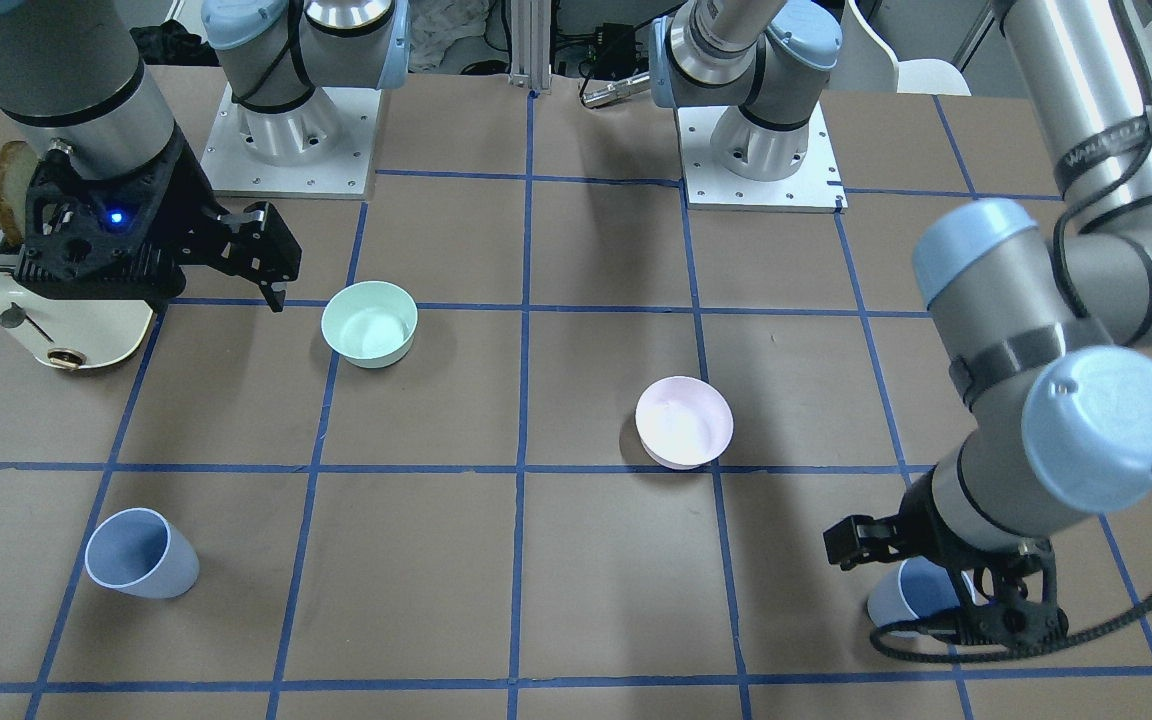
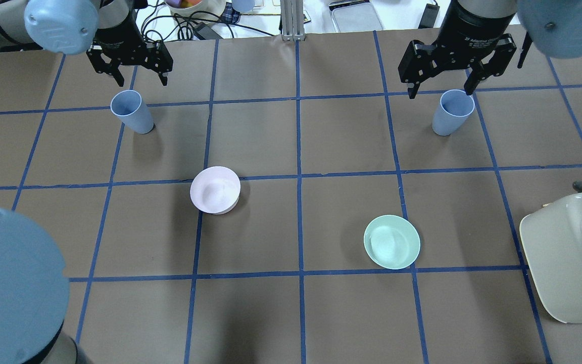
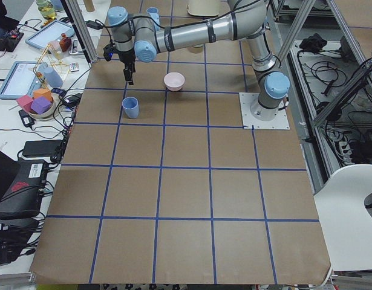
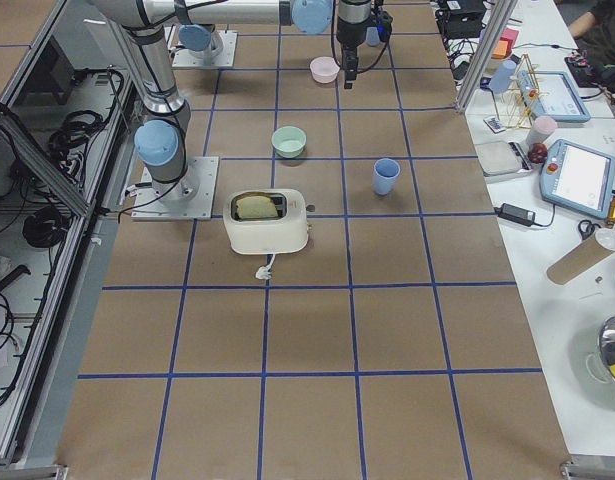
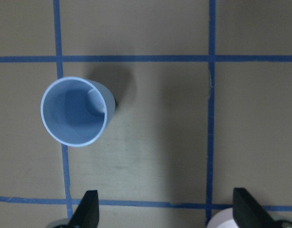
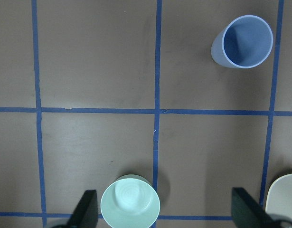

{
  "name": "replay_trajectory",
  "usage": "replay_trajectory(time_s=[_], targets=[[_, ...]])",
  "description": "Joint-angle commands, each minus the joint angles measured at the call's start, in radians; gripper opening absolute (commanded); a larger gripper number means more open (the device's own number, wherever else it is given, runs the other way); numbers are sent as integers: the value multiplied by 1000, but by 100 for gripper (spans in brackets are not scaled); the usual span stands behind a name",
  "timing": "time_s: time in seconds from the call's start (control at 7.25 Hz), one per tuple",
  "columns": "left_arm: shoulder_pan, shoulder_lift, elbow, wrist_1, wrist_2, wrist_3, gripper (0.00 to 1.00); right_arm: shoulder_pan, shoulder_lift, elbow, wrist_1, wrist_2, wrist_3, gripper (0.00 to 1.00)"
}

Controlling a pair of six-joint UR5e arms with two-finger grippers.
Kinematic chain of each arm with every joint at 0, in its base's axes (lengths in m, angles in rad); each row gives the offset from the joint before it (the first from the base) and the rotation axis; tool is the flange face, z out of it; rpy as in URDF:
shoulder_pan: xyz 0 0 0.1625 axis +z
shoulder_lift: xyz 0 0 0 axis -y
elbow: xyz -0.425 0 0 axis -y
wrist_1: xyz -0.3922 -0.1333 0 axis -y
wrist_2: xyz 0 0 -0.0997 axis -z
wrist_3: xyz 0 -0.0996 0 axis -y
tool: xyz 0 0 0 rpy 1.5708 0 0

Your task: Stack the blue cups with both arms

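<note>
Two pale blue cups stand upright and apart on the brown table. One cup (image 2: 132, 111) is on my left side, and the left wrist view shows its open mouth (image 5: 77, 111). My left gripper (image 2: 142, 78) hangs open and empty above the table just beyond it, and partly hides it in the front view (image 1: 911, 595). The other cup (image 2: 451, 112) stands on my right side, also seen in the front view (image 1: 141, 553). My right gripper (image 1: 271, 285) is open and empty, high above the table. Its wrist view shows this cup (image 6: 243, 42) at the upper right.
A pale pink bowl (image 2: 215, 189) sits left of centre and a mint green bowl (image 2: 391, 241) right of centre. A cream toaster (image 2: 564, 258) holding a slice of bread (image 1: 11, 185) stands at the near right. Blue tape lines grid the table.
</note>
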Motion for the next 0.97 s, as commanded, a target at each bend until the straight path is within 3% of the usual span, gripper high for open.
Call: replay_trajectory(time_s=[0.0,0.14,0.55,0.83], targets=[[42,-92,18,39,14,9,100,0,-2,3,0,-1,0,100],[43,-100,9,39,14,13,93,0,-2,9,0,0,0,100],[42,-102,1,42,11,21,0,2,-3,9,0,-1,-2,100],[36,-100,1,42,11,23,0,2,-2,9,0,0,0,100]])
